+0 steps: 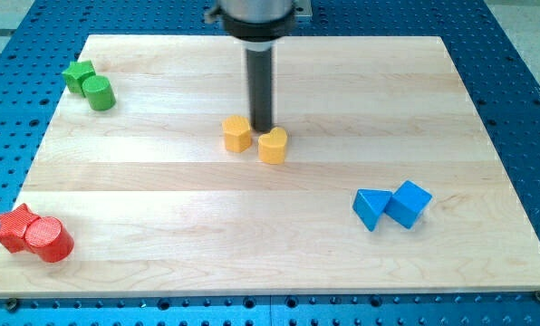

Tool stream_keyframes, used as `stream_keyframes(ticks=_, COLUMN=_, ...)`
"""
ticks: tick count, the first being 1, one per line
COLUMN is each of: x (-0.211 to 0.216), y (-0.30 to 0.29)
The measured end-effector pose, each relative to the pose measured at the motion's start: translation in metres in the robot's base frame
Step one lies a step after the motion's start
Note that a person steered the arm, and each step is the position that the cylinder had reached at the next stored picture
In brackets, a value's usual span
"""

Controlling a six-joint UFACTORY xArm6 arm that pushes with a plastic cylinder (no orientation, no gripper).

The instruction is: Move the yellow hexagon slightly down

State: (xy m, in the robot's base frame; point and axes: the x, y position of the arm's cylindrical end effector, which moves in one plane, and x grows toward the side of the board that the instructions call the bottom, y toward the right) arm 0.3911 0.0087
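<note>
The yellow hexagon (236,133) sits near the middle of the wooden board (270,226). A yellow heart-shaped block (272,145) lies just to its right and slightly lower. My tip (263,129) comes down from the view's top and ends just behind the gap between the two yellow blocks, close to the hexagon's upper right edge and the heart's top. I cannot tell whether it touches either.
A green star (78,75) and a green cylinder (99,92) sit at the upper left. A red star (16,226) and a red cylinder (50,239) sit at the lower left. Two blue blocks (371,207) (408,203) sit at the lower right.
</note>
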Motion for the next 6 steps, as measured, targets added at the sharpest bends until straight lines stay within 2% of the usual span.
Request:
stream_keyframes(ticks=1, x=-0.029, y=-0.030)
stream_keyframes(ticks=2, x=-0.031, y=-0.093)
stream_keyframes(ticks=3, x=-0.016, y=-0.074)
stream_keyframes(ticks=5, x=0.002, y=0.013)
stream_keyframes(ticks=6, x=-0.036, y=-0.013)
